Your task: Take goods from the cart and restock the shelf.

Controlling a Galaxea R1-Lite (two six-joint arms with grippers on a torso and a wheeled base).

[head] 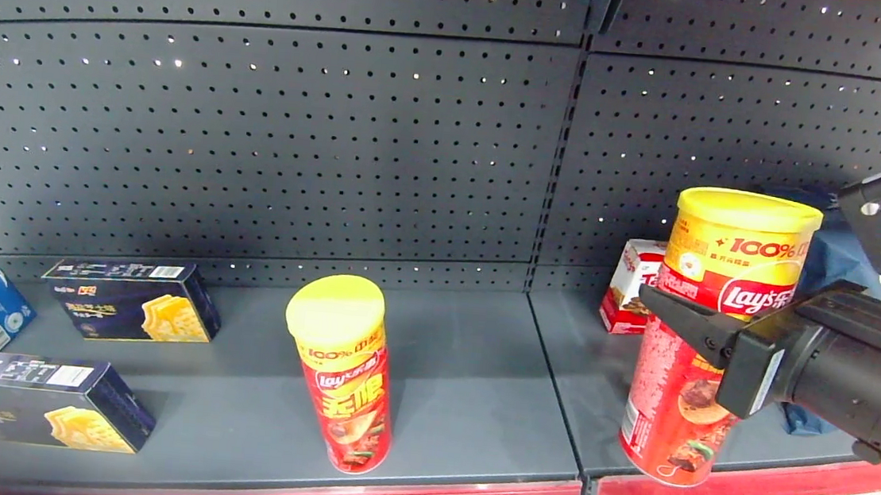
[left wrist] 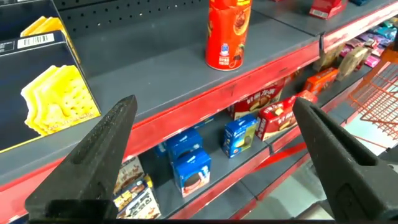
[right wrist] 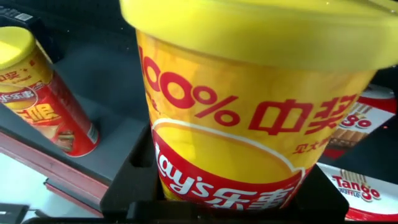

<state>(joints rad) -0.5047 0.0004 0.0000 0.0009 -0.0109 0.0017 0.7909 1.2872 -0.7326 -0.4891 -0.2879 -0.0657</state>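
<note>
Right tool pinching yellow-lidded chip can at shelf front; left tool spread

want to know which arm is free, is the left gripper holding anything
No, the left gripper stands open, with nothing held between its fingers.

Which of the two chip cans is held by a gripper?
The right-hand chip can, clamped in the right gripper; the other can stands free, untouched, on the shelf.
</note>
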